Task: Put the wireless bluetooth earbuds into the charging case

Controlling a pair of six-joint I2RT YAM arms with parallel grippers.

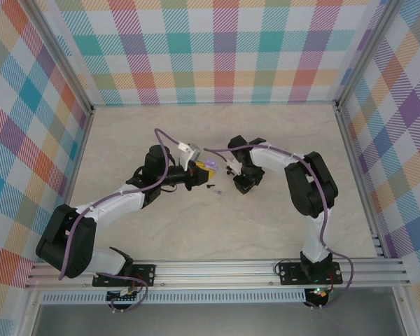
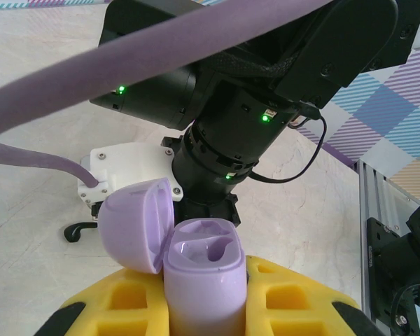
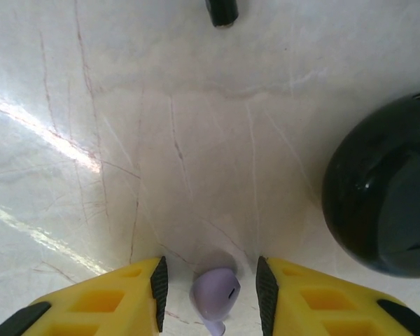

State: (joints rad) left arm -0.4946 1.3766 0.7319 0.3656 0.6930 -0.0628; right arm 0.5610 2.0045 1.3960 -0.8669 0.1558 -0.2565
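My left gripper (image 2: 204, 308) is shut on the pale lavender charging case (image 2: 203, 269), held upright between yellow fingers (image 2: 297, 304). Its lid (image 2: 133, 224) hangs open to the left and both sockets look empty. From above, this case (image 1: 209, 165) sits at the left gripper's tip (image 1: 196, 172). My right gripper (image 3: 210, 283) is open and low over the table, its black pads either side of a lavender earbud (image 3: 217, 294) that lies on the surface, touching neither pad. A black earbud (image 3: 222, 10) lies further ahead, also visible from above (image 1: 214, 189).
A closed round black case (image 3: 385, 203) rests on the table just right of my right gripper. The right arm's wrist (image 2: 231, 140) hangs close behind the lavender case. Plaid walls (image 1: 217, 49) enclose the marble table (image 1: 196, 238); an aluminium rail (image 1: 217, 269) runs along the near edge.
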